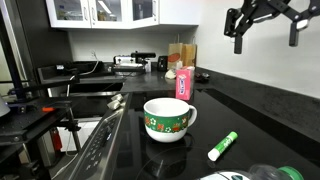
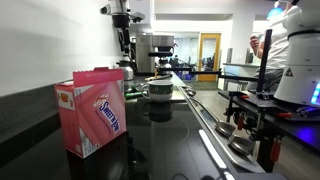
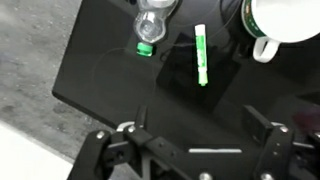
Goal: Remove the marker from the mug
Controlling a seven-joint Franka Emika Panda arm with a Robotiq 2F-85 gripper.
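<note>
The mug (image 1: 167, 118) stands upright on the black counter, white inside, with a green patterned band and nothing in it. It also shows in an exterior view (image 2: 160, 88) and at the top right of the wrist view (image 3: 285, 20). The green-and-white marker (image 1: 222, 146) lies flat on the counter beside the mug, apart from it, and shows in the wrist view (image 3: 201, 55). My gripper (image 1: 267, 35) hangs high above the counter, open and empty, with its fingers spread in the wrist view (image 3: 200, 140). It is also at the top of an exterior view (image 2: 121, 18).
A pink box (image 1: 183, 82) stands behind the mug and is large in an exterior view (image 2: 92, 112). A clear bottle with a green cap (image 3: 150, 25) lies near the marker. A stove (image 1: 105, 140) borders the counter. Appliances (image 1: 130, 63) stand at the back.
</note>
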